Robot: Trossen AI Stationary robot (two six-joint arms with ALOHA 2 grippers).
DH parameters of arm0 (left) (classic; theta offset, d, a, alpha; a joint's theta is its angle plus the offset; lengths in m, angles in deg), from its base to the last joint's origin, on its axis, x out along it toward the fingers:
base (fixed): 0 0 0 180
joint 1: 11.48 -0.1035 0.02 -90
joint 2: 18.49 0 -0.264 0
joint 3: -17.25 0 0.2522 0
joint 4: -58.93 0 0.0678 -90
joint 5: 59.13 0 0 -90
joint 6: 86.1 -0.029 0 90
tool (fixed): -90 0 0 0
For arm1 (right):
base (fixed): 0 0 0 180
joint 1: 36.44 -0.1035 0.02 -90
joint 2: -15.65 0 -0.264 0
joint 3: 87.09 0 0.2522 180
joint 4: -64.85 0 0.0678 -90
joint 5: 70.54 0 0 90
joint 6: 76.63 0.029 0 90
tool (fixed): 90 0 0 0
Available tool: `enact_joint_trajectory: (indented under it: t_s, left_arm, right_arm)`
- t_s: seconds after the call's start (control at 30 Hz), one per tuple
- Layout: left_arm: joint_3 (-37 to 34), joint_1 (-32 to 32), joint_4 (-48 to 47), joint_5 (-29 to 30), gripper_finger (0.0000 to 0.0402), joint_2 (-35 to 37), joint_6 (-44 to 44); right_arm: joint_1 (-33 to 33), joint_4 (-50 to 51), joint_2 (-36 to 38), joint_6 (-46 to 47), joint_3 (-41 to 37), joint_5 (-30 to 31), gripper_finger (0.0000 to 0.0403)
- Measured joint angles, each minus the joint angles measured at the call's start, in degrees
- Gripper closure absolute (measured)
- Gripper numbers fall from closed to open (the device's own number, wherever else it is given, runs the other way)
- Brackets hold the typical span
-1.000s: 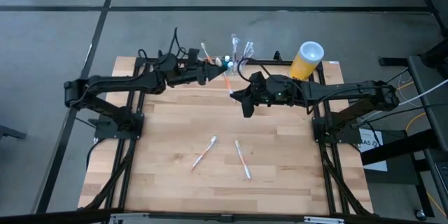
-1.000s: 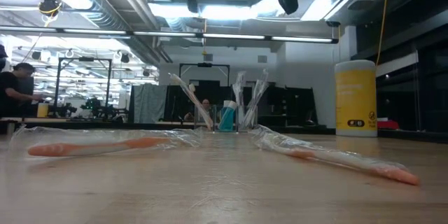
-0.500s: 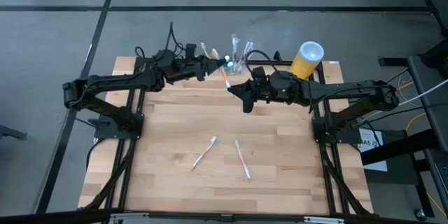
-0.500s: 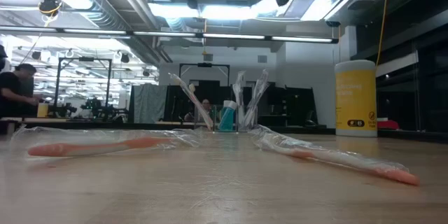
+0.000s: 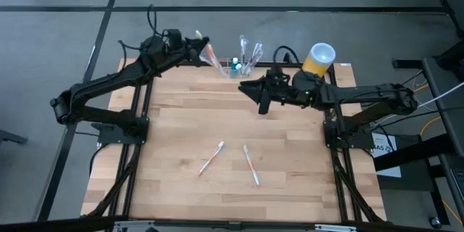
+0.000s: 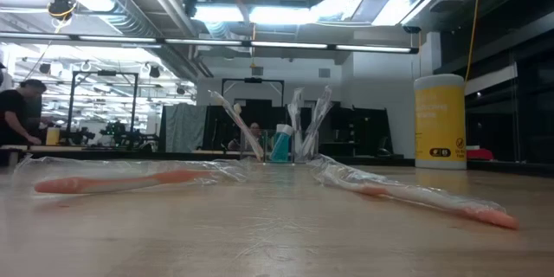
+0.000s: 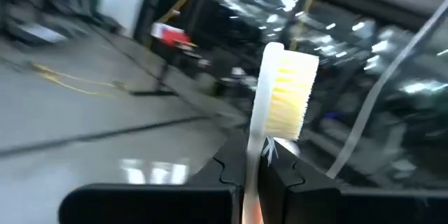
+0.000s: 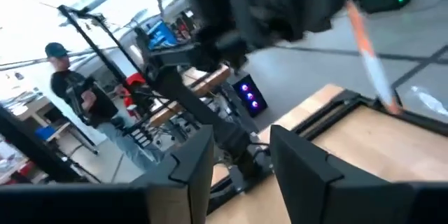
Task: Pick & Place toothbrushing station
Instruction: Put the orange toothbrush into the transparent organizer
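The toothbrushing station (image 5: 243, 62) is a small see-through holder at the table's far edge, with toothbrushes and a blue tube standing in it; the low view shows the station (image 6: 282, 146) straight ahead. My left gripper (image 5: 201, 43) is raised left of the station and shut on an orange-handled toothbrush (image 5: 214, 60). The bristled head (image 7: 288, 99) shows in the left wrist view. My right gripper (image 5: 255, 91) hovers just near of the station. It is open (image 8: 241, 171) with nothing between its fingers. My left gripper pinches the toothbrush's neck (image 7: 251, 155), just below the bristled head, between its two fingers. The head stands out past the fingertips. The orange handle (image 8: 369, 42) hangs slanting below the gripper toward the station, lifted clear of the table.
A yellow cylinder with a white top (image 5: 318, 60) stands right of the station. Two wrapped toothbrushes (image 5: 212, 157) (image 5: 251, 164) lie on the wood in the middle of the table. People and racks show in the room beyond.
The toothbrush has passed from my right gripper to my left. My left gripper took hold of it, then rose and drew back toward the table's far left corner with it. My right gripper let go and rose almost straight up.
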State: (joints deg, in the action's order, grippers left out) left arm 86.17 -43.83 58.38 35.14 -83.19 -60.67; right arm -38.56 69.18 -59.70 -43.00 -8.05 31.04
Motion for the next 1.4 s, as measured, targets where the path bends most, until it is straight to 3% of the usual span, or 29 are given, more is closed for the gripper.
enact_joint_trajectory:
  t_s: [0.2,0.33,0.47,0.83,1.07,1.4]
  left_arm:
    - [-0.4,3.5,4.6,11.3,0.0393,-5.3,-16.1]
    - [-0.4,4.6,8.3,18.2,0.0393,-11.8,-19.5]
    - [-0.4,2.4,12.5,21.3,0.0393,-18.3,-20.6]
    - [-0.1,-5.4,22.9,15.2,0.0393,-33.5,-10.0]
    - [-0.1,-5.0,20.7,12.6,0.0390,-38.1,-3.4]
    - [0.0,-7.8,16.7,6.1,0.0252,-36.6,2.4]
  right_arm:
    - [-0.1,0.0,2.7,-3.1,0.0,3.1,0.0268]
    - [-0.1,0.4,4.2,-3.5,0.0,4.1,0.0274]
    - [-0.7,0.5,5.8,-3.2,0.0,4.4,0.0278]
    - [-6.9,8.8,11.4,-1.5,0.0,17.8,0.0278]
    - [-10.4,10.9,13.4,-3.0,0.0,24.0,0.0278]
    - [-12.0,14.3,13.8,-1.7,0.0,24.2,0.0278]
